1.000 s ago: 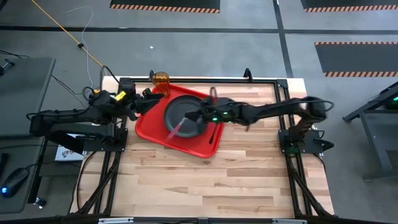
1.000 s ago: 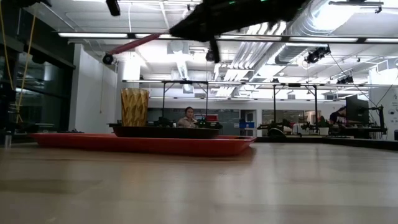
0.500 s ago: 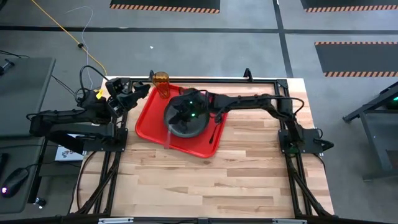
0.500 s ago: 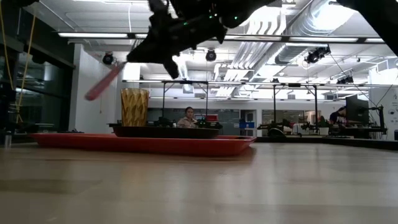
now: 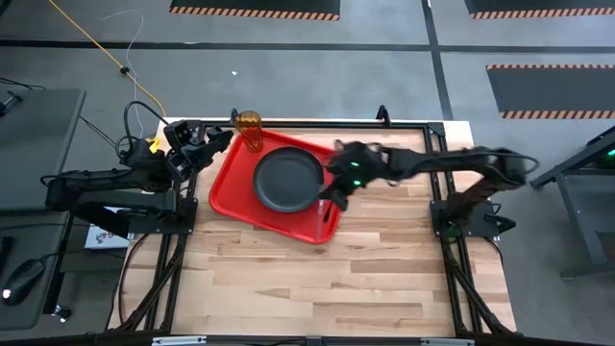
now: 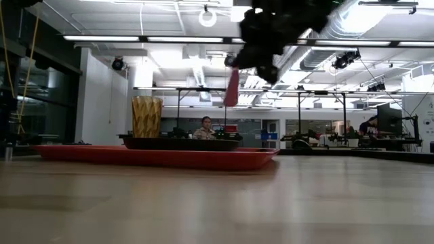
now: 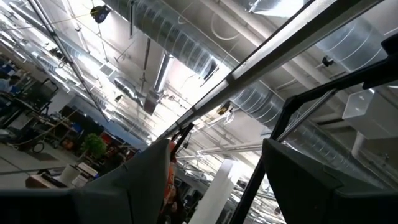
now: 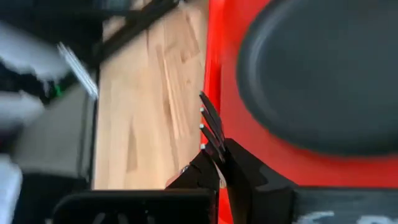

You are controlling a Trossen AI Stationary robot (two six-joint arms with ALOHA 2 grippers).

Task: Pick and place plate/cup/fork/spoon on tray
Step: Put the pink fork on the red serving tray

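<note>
The red tray (image 5: 235,197) lies at the table's far left. The black plate (image 5: 288,180) sits in it, and the amber cup (image 5: 250,128) stands at its far corner. A slim dark shape that looks like the spoon (image 5: 325,205) lies by the tray's right rim. My right gripper (image 5: 336,183) is above the tray's right side, shut on the fork (image 6: 232,88). My left gripper (image 5: 207,144) is open and empty off the tray's left edge, pointing up at the ceiling. My right gripper pinches the fork between its two fingers (image 8: 245,171), close behind the head. The silver tines (image 8: 208,121) stick out past the fingertips. The pink handle (image 6: 232,91) hangs nearly straight down below the gripper, clear of the tray and the plate.
Bare wood tabletop (image 5: 317,279) stretches over the near half and to the right of the tray. A black frame (image 5: 413,125) runs along the table's far and side edges. People sit at desks in the room beyond (image 6: 205,127).
My right gripper has swung with the fork first out over the plate, then back toward the table's right, to the tray's right side. The handle has tipped from slanting left to hanging nearly upright. My left gripper has drawn back from the tray's left rim toward the table's left.
</note>
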